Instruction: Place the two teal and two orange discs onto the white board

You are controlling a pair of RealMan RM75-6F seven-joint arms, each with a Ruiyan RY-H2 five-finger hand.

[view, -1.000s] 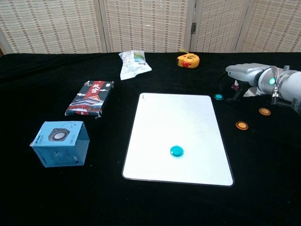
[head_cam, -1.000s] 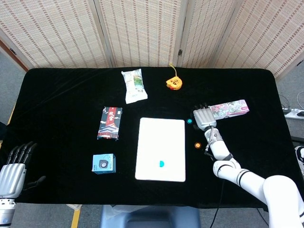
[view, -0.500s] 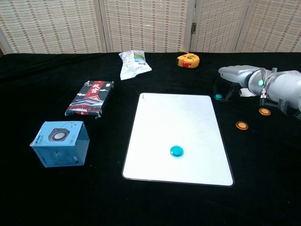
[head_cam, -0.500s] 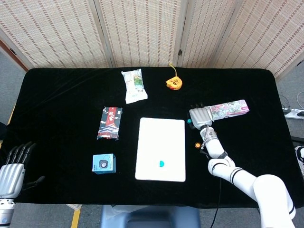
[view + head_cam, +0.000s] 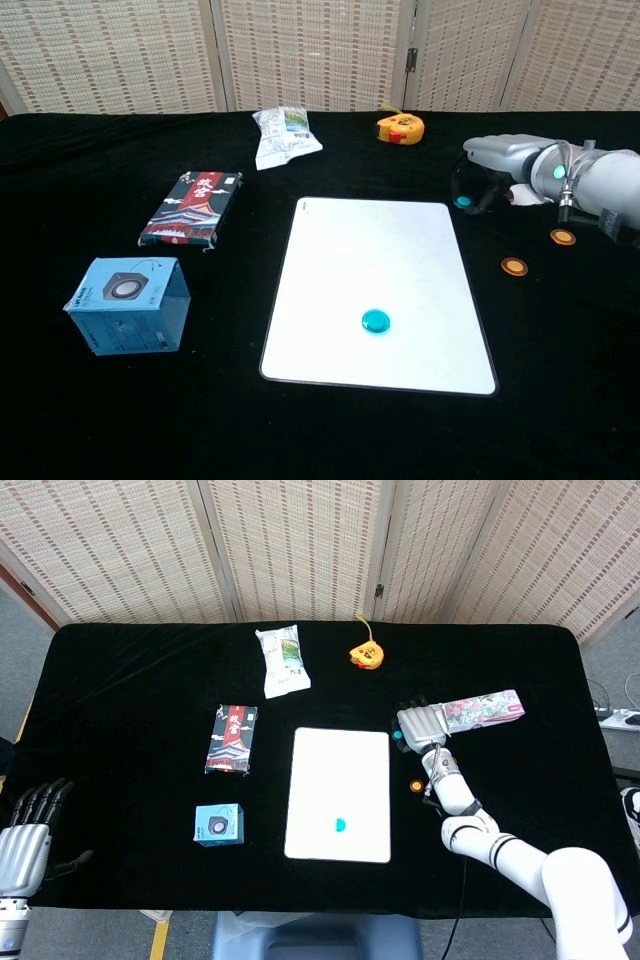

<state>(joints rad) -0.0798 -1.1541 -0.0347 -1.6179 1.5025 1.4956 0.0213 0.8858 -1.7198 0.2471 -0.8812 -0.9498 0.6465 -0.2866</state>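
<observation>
Reaching further in than a second ago, right hand (image 5: 492, 170) now arches over the teal disc (image 5: 463, 201) just right of the white board (image 5: 377, 290); whether its fingers grip, I cannot tell. Next: lift it onto the board beside the other teal disc (image 5: 376, 320).

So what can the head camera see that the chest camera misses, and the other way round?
Only the head view shows the left hand, low at the table's near left corner, holding nothing, and the pink flat packet beyond the right hand.

Only the chest view shows both orange discs lying apart on the black cloth; the head view shows just one.

Both show the white board with one teal disc on it, the right hand over the second teal disc, the blue box, the yellow tape measure and the two snack packs.
</observation>
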